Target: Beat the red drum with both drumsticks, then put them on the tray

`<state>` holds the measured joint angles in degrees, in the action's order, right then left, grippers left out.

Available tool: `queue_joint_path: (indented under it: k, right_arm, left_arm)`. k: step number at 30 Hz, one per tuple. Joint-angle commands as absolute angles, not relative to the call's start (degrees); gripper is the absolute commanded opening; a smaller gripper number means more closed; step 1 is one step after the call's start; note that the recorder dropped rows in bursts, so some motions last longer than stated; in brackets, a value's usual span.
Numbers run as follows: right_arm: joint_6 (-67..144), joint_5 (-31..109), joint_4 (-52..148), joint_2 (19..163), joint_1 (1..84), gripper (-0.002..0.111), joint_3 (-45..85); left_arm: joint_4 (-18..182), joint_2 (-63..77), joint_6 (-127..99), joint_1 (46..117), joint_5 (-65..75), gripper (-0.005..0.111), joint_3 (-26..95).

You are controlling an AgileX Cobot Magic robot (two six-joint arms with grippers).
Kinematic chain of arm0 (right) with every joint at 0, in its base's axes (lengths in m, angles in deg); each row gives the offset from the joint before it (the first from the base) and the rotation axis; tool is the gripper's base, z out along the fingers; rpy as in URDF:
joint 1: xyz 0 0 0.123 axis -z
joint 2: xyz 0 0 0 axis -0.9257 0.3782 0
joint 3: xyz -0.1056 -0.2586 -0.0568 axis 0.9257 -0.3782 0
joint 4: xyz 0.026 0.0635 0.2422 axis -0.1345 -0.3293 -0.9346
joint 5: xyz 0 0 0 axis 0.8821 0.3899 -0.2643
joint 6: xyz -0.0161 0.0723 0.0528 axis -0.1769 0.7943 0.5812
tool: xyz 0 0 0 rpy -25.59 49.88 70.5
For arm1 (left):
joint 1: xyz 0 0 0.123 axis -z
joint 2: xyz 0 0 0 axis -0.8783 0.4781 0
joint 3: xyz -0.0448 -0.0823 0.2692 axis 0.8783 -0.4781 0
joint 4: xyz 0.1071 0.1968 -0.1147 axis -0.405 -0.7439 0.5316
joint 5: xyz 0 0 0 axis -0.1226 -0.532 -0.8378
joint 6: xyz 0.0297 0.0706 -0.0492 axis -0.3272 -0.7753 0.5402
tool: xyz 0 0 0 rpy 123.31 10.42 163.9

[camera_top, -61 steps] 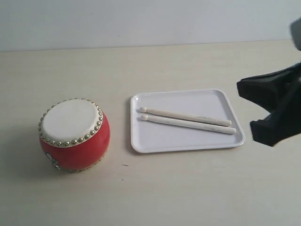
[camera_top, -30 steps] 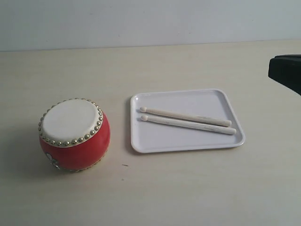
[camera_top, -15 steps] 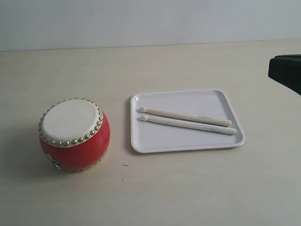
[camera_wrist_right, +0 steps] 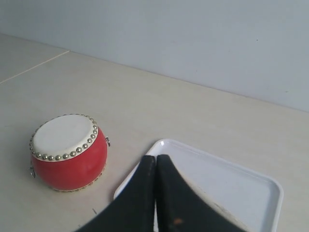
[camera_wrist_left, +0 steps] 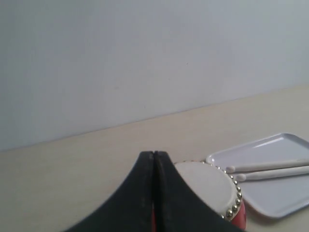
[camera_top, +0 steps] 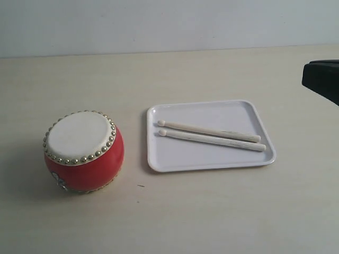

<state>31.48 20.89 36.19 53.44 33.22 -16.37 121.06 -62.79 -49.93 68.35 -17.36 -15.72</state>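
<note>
While both slim pale wooden drumsticks point(camera_top: 212, 135) lie on the flat white plastic tray point(camera_top: 175, 159) beyond my empty, closed jaws, I should finish parked clear.

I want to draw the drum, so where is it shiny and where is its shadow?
Exterior view: the red drum shows soft glints on its brass studs and a faint shadow on the table to its left. Right wrist view: mild sheen on its red side. Left wrist view: the left gripper hides most of it.
</note>
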Motion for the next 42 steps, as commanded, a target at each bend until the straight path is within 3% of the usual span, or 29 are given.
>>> queue_joint_path:
  k: [1, 18, 26, 42]
  right_arm:
    - [31.6, 21.7, 36.2, 53.2, 33.1, 0.000, -16.5]
    - [31.6, 21.7, 36.1, 53.2, 33.1, 0.000, -16.5]
    - [31.6, 21.7, 36.1, 53.2, 33.1, 0.000, -16.5]
    - [31.6, 21.7, 36.1, 53.2, 33.1, 0.000, -16.5]
  left_arm:
    - [121.4, -63.0, -50.7, 68.0, -15.3, 0.000, -18.2]
    - [126.8, -63.0, -49.1, 68.0, -14.3, 0.000, -18.3]
    - [92.6, -63.0, -11.0, 68.0, -1.0, 0.000, -25.3]
    - [80.3, -63.0, -4.7, 68.0, -3.0, 0.000, -25.9]
